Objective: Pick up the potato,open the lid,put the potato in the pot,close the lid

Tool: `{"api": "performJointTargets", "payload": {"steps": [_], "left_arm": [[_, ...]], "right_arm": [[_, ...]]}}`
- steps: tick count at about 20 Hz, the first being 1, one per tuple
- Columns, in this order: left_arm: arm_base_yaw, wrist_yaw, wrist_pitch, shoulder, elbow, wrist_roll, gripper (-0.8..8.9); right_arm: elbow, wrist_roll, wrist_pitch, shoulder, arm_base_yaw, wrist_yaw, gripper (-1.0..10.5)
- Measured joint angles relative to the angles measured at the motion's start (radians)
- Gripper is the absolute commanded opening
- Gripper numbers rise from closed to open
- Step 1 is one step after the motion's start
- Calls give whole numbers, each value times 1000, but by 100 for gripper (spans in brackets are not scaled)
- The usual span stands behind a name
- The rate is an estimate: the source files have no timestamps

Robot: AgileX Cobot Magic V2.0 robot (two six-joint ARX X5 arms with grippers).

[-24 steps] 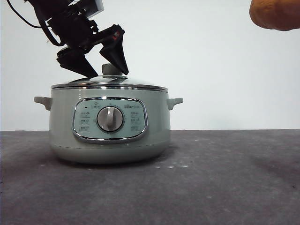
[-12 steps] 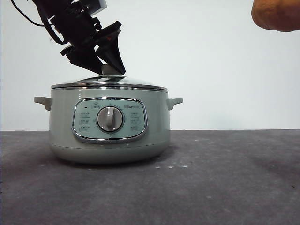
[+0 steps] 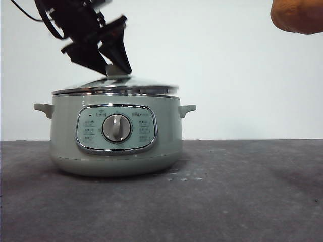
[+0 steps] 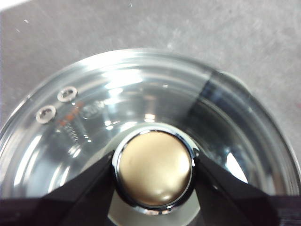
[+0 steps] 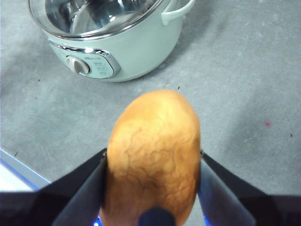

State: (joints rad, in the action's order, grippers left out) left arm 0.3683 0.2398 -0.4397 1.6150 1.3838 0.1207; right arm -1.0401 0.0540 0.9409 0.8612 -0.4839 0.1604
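The pale green pot (image 3: 115, 146) stands left of the middle in the front view, its dial facing me. The glass lid (image 3: 116, 85) is on top, blurred and a little raised at its right edge. My left gripper (image 3: 115, 68) comes down from the upper left and is shut on the lid's knob (image 4: 154, 169), one jaw on each side. My right gripper (image 5: 153, 160) is shut on the orange-brown potato (image 5: 153, 155) and holds it high in the air, to the right of the pot (image 5: 122, 47). The potato shows at the front view's top right corner (image 3: 298, 15).
The dark grey table (image 3: 242, 191) stretches to the right of and in front of the pot. A white wall stands behind it. The table's near edge, with a blue strip, shows in the right wrist view (image 5: 23, 167).
My left gripper closed on the knob and has begun to lift: the lid is now blurred and slightly raised, and the pot has shifted a little left. The potato has barely moved.
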Motion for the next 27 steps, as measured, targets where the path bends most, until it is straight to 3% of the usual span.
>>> {"api": "performJointTargets", "payload": {"steps": [10, 17, 27], "left_arm": [[-90, 0, -131, -283, 16, -2, -8], [-246, 45, -325, -474, 14, 3, -8], [-288, 47, -374, -863, -351, -9, -8]], "right_arm": [[0, 0, -135, 36, 0, 6, -16], [-29, 2, -341, 237, 0, 103, -16], [-544, -9, -326, 743, -42, 152, -17]]}}
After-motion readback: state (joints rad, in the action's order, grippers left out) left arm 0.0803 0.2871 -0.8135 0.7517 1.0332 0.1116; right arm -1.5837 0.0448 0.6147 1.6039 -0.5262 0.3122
